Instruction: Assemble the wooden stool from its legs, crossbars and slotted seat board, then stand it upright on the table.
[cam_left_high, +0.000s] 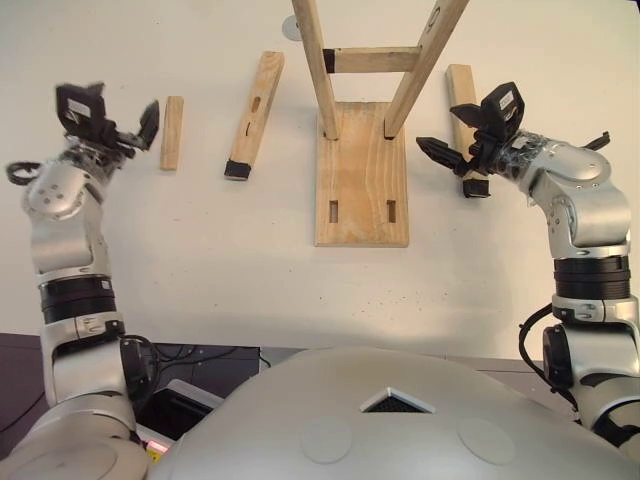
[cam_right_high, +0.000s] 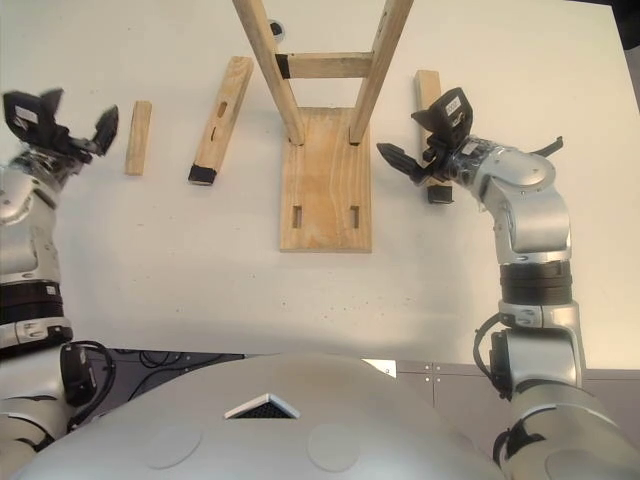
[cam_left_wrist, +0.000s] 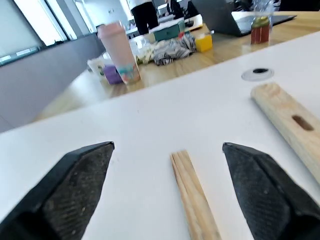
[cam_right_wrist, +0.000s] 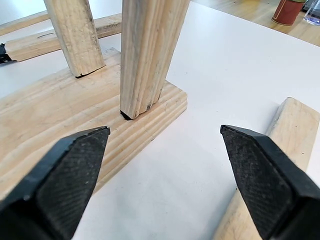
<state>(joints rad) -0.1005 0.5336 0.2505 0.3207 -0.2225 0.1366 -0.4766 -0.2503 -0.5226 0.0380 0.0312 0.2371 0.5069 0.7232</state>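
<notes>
Flanking the seat board (cam_left_high: 360, 195), left claw (cam_left_high: 125, 130) and right claw (cam_left_high: 445, 128) gape released near loose crossbar (cam_left_high: 172, 132) and leg (cam_left_high: 460, 85).

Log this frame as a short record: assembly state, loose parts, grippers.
seat board: flat on table, two near slots empty
standing legs: two in far slots, joined by a crossbar
loose parts: slotted leg, short crossbar left of board; fourth leg right of it
left gripper: open, by short crossbar
right gripper: open, between board and fourth leg
</notes>
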